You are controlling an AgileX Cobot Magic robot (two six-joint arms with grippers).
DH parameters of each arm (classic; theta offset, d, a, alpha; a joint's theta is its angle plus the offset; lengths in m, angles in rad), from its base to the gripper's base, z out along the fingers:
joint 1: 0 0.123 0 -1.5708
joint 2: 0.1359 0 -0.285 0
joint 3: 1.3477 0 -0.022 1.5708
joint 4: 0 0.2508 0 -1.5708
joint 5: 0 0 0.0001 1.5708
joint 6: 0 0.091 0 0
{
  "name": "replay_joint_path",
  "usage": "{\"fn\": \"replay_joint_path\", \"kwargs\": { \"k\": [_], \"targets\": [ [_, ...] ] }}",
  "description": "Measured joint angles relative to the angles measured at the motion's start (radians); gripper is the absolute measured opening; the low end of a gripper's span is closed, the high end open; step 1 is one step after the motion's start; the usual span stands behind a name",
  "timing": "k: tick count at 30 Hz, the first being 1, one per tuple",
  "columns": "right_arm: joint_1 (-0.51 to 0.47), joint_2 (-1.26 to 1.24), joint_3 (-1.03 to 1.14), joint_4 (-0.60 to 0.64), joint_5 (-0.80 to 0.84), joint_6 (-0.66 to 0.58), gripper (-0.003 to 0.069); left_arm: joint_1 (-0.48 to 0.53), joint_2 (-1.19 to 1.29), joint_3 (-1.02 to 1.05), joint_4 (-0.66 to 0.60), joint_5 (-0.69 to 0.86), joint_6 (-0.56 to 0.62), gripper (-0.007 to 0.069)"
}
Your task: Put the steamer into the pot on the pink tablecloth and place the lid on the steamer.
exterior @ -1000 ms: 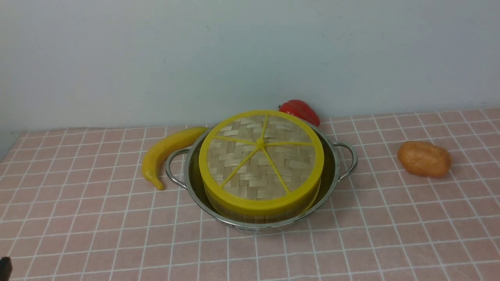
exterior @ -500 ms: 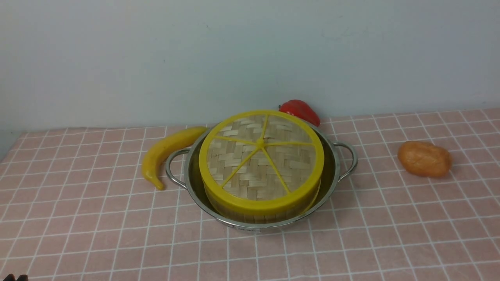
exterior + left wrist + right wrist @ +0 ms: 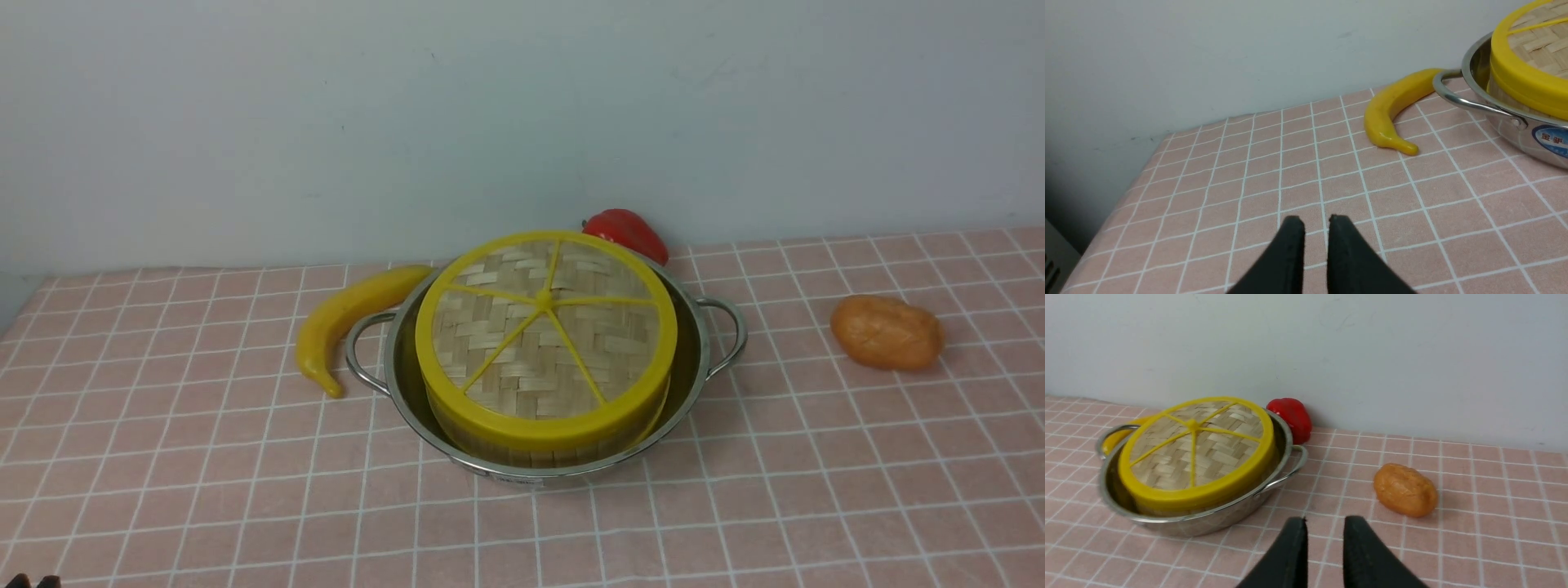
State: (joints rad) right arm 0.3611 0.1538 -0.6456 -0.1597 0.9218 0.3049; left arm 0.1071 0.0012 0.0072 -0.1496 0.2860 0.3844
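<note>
1. Front view: lid (image 3: 545,327) sits flat and centred on the steamer (image 3: 549,445), steamer sits inside the pot (image 3: 694,359), pot on the pink tablecloth (image 3: 735,506) over the table. Task looks done. Yellow banana (image 3: 347,318) just beside the pot's left handle, red pepper (image 3: 627,233) behind the pot, orange potato-like toy (image 3: 886,331) well apart on the right. Only a dark tip of the left gripper (image 3: 33,581) shows at the frame corner.

2. Left wrist view: left gripper (image 3: 1315,222) low over bare cloth, jaws a narrow slit apart, pinching nothing. Pot wall looks shiny and slick, so likely heavy and slippery; best taken by a wire handle (image 3: 1474,104).

3. Right wrist view: right gripper (image 3: 1324,522) clear of everything, jaws spread a little, empty. Lid (image 3: 1196,447) judged light, stiff, weave a bit fragile; grip the yellow rim, not the weave. Steamer likely light too; grip the rim, keep level.
</note>
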Motion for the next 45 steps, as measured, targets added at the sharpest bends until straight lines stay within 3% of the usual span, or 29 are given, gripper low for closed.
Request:
{"fn": "replay_joint_path", "kwargs": {
  "k": [6, 9, 17, 45],
  "targets": [
    [-0.186, -0.046, 0.115, -0.041, -0.115, -0.003, 0.0174, 0.0, 0.0, 0.0, 0.0, 0.001, 0.0, 0.0096],
    [-0.292, -0.125, 0.291, -0.054, -0.324, -0.003, 0.0183, 0.0, 0.0, 0.0, 0.0, 0.001, 0.0, 0.0104],
    [-0.407, -0.151, 0.607, -0.073, -0.629, -0.002, 0.02, 0.0, -0.001, 0.0, 0.0, 0.001, 0.0, 0.0117],
    [-0.414, -0.155, 0.653, -0.058, -0.615, 0.001, 0.024, 0.0, -0.001, 0.0, 0.0, 0.001, 0.0, 0.0159]
  ]
}}
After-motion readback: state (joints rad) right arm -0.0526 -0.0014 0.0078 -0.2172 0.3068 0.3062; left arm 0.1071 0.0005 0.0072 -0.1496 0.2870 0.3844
